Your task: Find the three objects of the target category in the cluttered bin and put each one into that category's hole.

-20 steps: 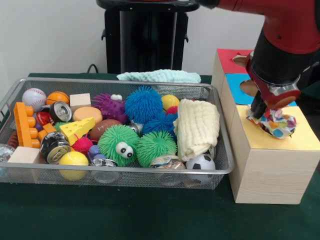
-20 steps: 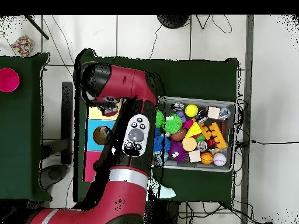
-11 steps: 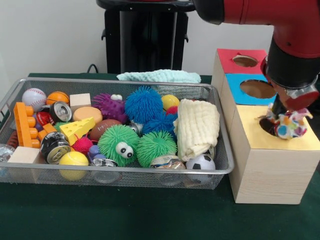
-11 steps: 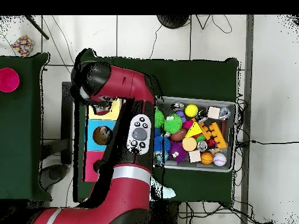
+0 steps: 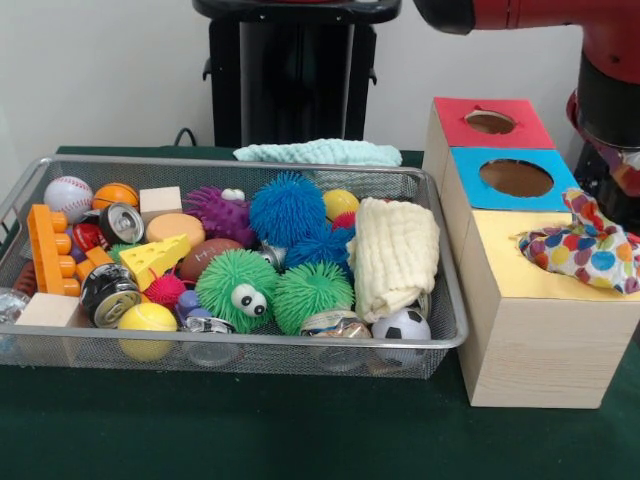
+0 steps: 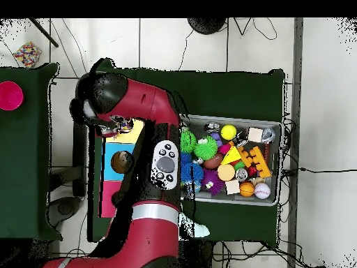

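Observation:
A polka-dot cloth [image 5: 585,250] lies spread on the yellow top [image 5: 510,278] of the wooden sorting box, covering most of that section's hole and trailing toward the right edge. The blue section's hole [image 5: 515,177] and the red section's hole [image 5: 490,121] are uncovered. My gripper [image 5: 618,168] shows only partly at the right edge, above the cloth. In the overhead view the arm hides it, and a bit of cloth [image 6: 123,126] peeks out beside the wrist. A folded cream cloth [image 5: 398,255] lies at the right end of the wire bin [image 5: 230,342].
The bin holds fuzzy balls, sports balls, cans, blocks and a cheese wedge. A teal cloth [image 5: 320,152] lies behind the bin. The overhead view shows a side table with a pink disc [image 6: 10,95] and another patterned cloth [image 6: 26,52] on the floor.
The arm has moved up and to the right, away from the yellow hole. The polka-dot cloth went from bunched under the gripper to spread out across the yellow top.

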